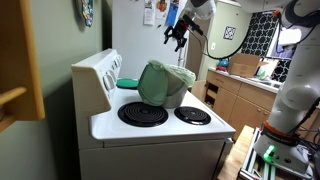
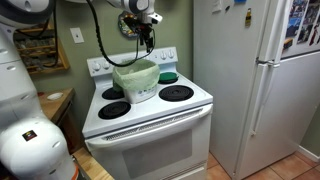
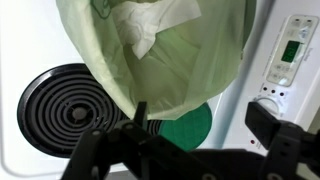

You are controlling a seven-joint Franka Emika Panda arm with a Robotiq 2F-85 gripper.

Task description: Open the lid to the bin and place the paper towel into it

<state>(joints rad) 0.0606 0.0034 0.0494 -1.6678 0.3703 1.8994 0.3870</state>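
Overhead, the gripper (image 1: pixel 177 42) (image 2: pixel 147 42) hangs in free air above the bin (image 1: pixel 160 85) (image 2: pixel 135 75), fingers (image 3: pixel 95 145) spread wide, holding nothing. Between the burners (image 3: pixel 70 110) of the stove (image 2: pixel 150 108), the bin holds the paper towel (image 3: pixel 150 25) inside its rim, with the fridge (image 2: pixel 255 80) flanking the stove's edge

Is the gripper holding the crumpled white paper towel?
No, the wrist view shows the crumpled white paper towel inside the pale green plastic bin, away from the open fingers.
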